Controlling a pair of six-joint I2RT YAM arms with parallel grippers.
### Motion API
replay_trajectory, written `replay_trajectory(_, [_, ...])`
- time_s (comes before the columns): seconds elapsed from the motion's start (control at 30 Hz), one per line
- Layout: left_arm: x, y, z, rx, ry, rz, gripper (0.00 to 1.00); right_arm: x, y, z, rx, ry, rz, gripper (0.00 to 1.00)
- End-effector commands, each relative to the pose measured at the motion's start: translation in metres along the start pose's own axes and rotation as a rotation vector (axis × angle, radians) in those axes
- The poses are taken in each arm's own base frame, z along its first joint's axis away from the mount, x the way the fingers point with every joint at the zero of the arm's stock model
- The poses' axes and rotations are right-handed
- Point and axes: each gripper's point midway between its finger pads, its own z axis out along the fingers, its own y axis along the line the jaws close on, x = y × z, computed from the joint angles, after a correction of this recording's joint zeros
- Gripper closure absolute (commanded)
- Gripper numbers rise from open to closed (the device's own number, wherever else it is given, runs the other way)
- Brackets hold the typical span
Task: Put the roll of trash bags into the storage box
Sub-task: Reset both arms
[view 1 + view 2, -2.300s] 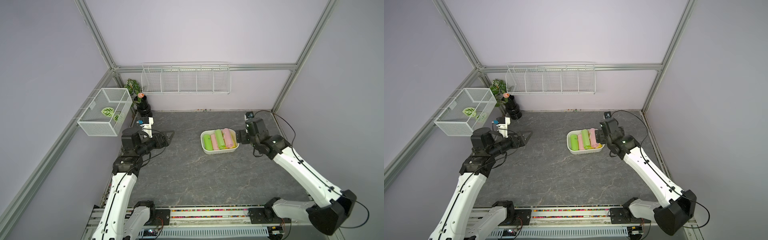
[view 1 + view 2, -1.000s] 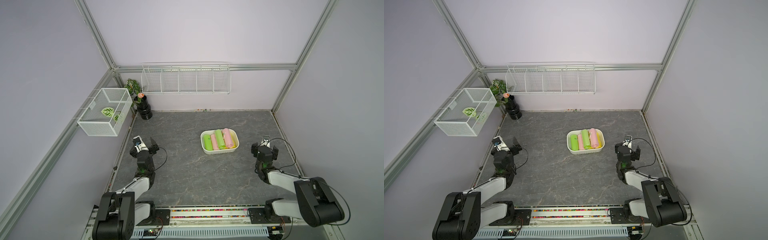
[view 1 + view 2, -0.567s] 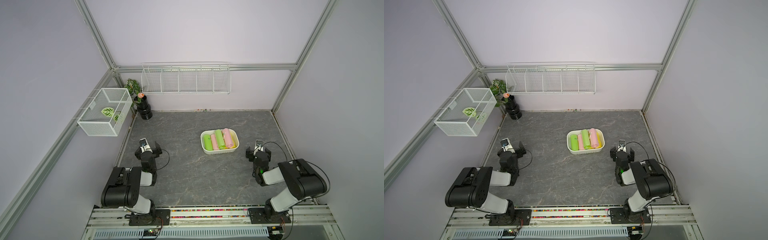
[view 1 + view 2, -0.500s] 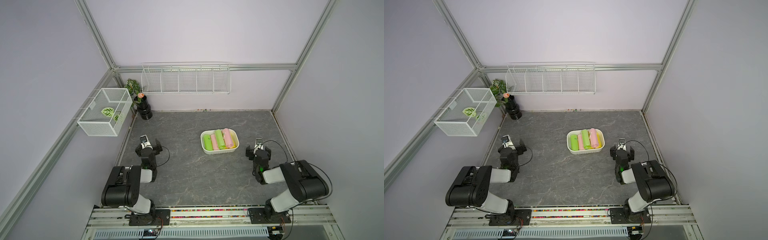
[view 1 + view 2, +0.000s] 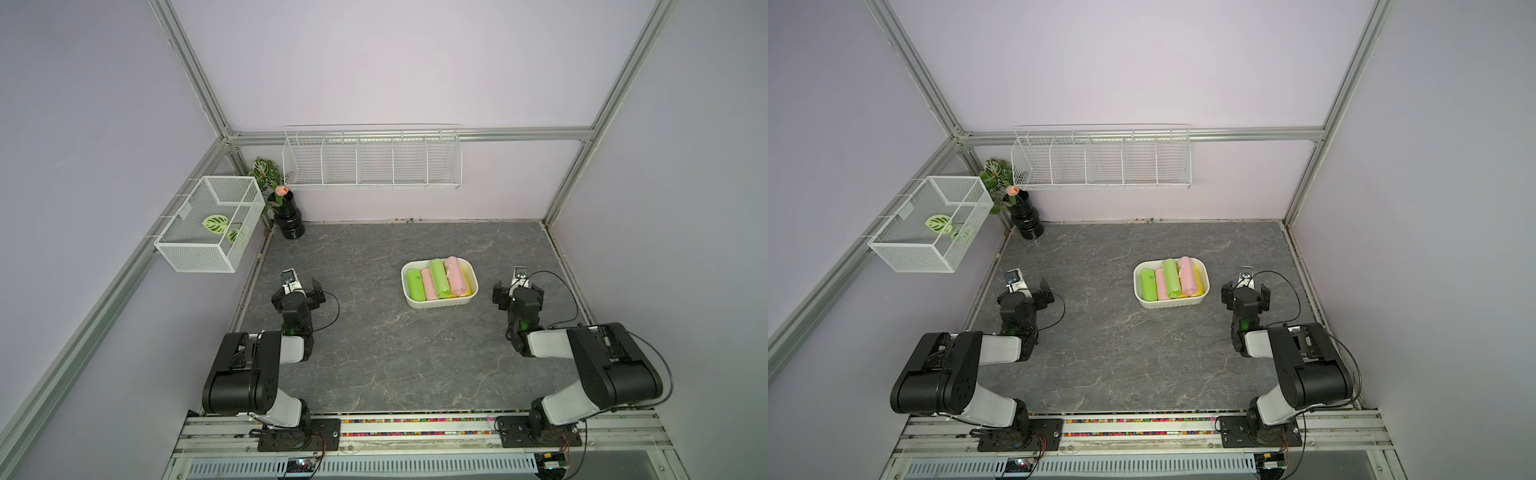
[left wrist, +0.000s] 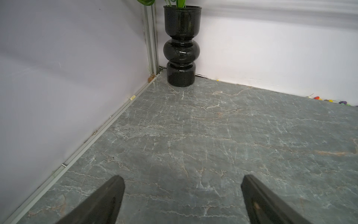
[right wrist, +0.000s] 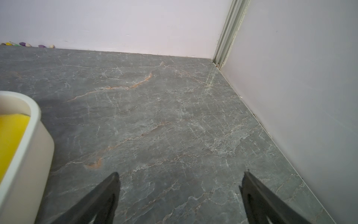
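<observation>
storage box: white tub (image 5: 437, 304), right of centre in both top views, flat on the grey marble tabletop (image 5: 374, 357).
rolls of trash bags: five (image 5: 439, 279) lying side by side in the tub, two green and two pink. The yellow roll (image 7: 9, 131) is at the tub's right end, partly under a pink one. None loose on the tabletop.
left gripper: (image 6: 182, 179) jaws wide, nothing between. Left of centre in a top view, well apart from the tub, pointing toward the black vase (image 6: 181, 48).
right gripper: (image 7: 180, 175) jaws wide, empty, near the tub's right end, not touching.
step: looks done. Both arms are folded low by the bottom rail.
next: no roll visible to fetch. Any extra one must be found first, and the tub is nearly full.
</observation>
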Motion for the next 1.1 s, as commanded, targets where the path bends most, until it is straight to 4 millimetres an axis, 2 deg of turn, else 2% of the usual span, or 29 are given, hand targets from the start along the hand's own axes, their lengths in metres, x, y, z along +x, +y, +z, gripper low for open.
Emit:
replay_trajectory(0.0, [-0.007,0.000,0.003,0.002,-0.009,-0.007,0.00,0.000,-0.001,-0.001,-0.005,0.001,0.016,0.01])
replay_trajectory(0.67, [-0.008,-0.003,-0.001,0.027,-0.017,-0.002,0.00,0.000,-0.002,-0.001,-0.010,-0.001,0.021,0.01])
replay_trajectory(0.7, [-0.009,-0.002,-0.007,0.036,-0.042,-0.003,0.00,-0.001,-0.001,-0.005,-0.020,-0.025,0.022,0.01])
replay_trajectory(0.77, [-0.009,0.003,-0.026,0.040,-0.111,-0.024,0.00,-0.002,-0.001,-0.030,-0.074,-0.140,0.045,0.01])
replay_trajectory(0.83, [-0.014,0.009,-0.030,0.015,-0.146,-0.049,0.00,-0.001,0.003,-0.042,-0.124,-0.205,0.037,0.01])
replay_trajectory(0.93, [-0.013,0.003,-0.002,-0.004,-0.037,-0.029,0.00,-0.005,0.015,-0.021,-0.121,-0.175,-0.014,0.01])
replay_trajectory(0.97, [-0.005,0.004,0.002,-0.011,-0.002,-0.013,0.00,-0.002,0.012,-0.012,-0.069,-0.088,-0.026,0.01])
replay_trajectory(1.0, [-0.008,0.005,-0.002,-0.004,-0.025,-0.027,0.00,0.000,0.011,-0.003,-0.063,-0.005,-0.018,0.01])
replay_trajectory(1.07, [-0.007,0.006,0.003,-0.021,-0.005,-0.023,0.00,0.002,0.011,0.007,-0.167,0.043,0.044,0.01])
